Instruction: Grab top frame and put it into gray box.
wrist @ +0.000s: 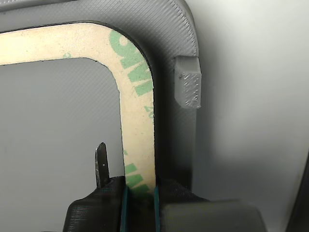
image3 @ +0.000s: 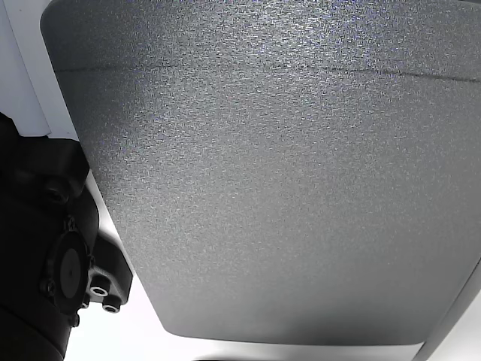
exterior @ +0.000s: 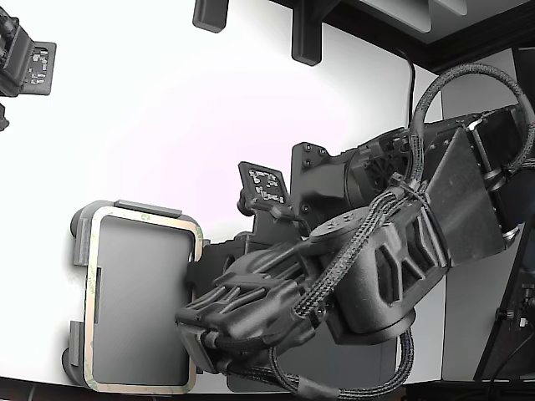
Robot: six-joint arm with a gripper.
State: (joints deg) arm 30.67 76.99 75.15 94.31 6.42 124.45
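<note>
The top frame (exterior: 90,317) is a thin tan rim with a hollow middle. It lies flat inside the light gray box (exterior: 138,301) at the lower left of the exterior view. My gripper (exterior: 194,349) reaches over the frame's long side nearest the arm. In the wrist view the top frame (wrist: 137,111) shows green print on its rim. There my gripper (wrist: 140,203) is shut on the rim, with a teal pad against each edge. The gray box wall and a raised tab (wrist: 187,87) run just outside the rim.
A second arm's black gripper (exterior: 25,63) sits at the upper left of the exterior view. Two black posts (exterior: 305,33) stand at the back, and a small black plate (exterior: 263,185) is beside my arm. A dark textured gray mat (image3: 263,188) fills the other view.
</note>
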